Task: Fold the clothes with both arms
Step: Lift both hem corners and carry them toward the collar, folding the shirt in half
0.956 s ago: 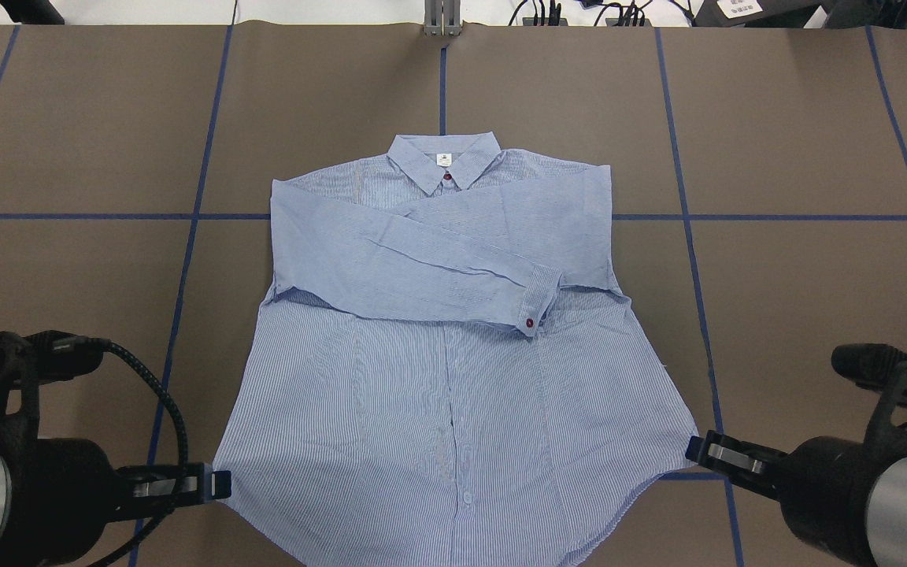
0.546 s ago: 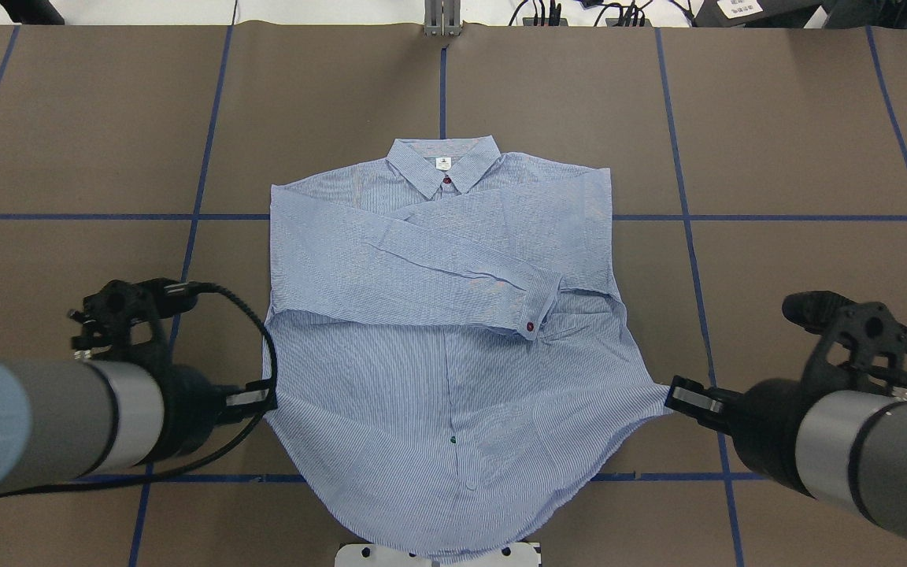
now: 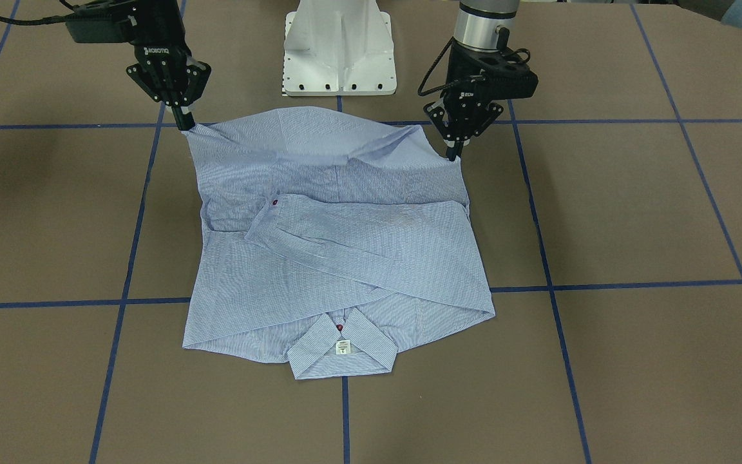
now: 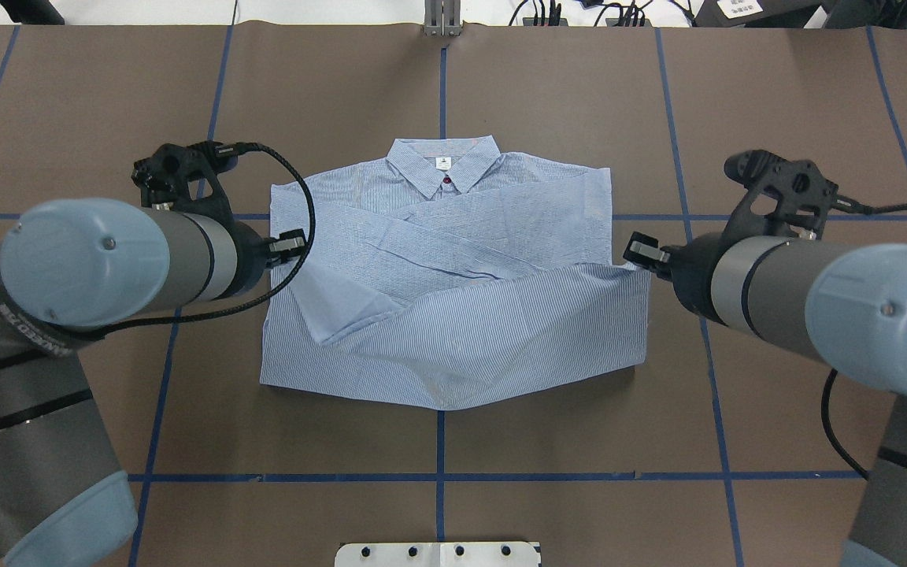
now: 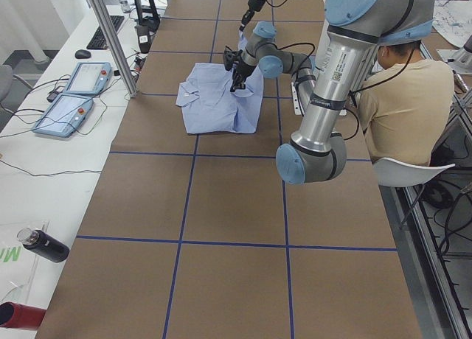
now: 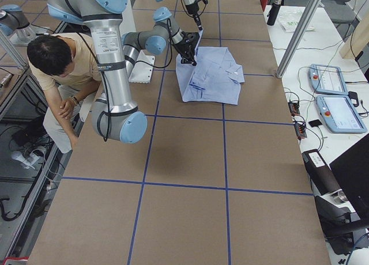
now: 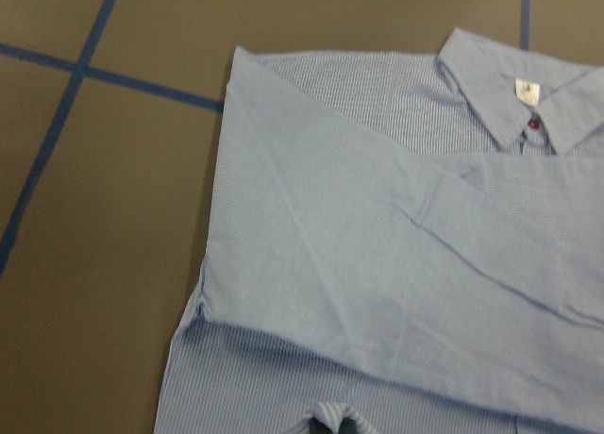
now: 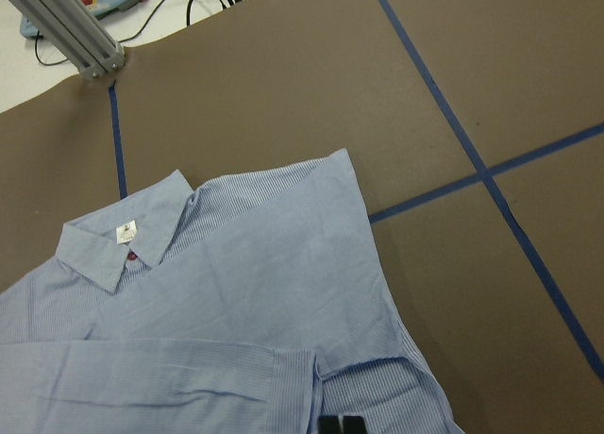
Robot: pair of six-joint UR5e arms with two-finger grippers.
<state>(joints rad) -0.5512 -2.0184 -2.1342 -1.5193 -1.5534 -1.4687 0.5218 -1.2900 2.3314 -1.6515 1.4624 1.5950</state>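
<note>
Brown taped worktable in a lab bay, with a bench of gear along one edge.

The table (image 4: 564, 102) is covered in brown paper, ruled into large squares by blue tape lines (image 4: 579, 476). Along the side across from the robot runs a white bench (image 5: 44, 169) with two blue-framed control tablets (image 5: 87, 78), a keyboard (image 5: 103, 31), a mouse (image 5: 82, 54) and loose black cables. An aluminium post (image 5: 110, 37) rises where bench meets table. A dark bottle (image 5: 44, 245) stands at the bench's near end, and near it what looks like a red flask (image 5: 18, 315), cut off by the edge. Opposite, a person in a beige shirt (image 5: 402, 103) sits on a white chair (image 5: 413, 173). Light is even, shadows soft.
</note>
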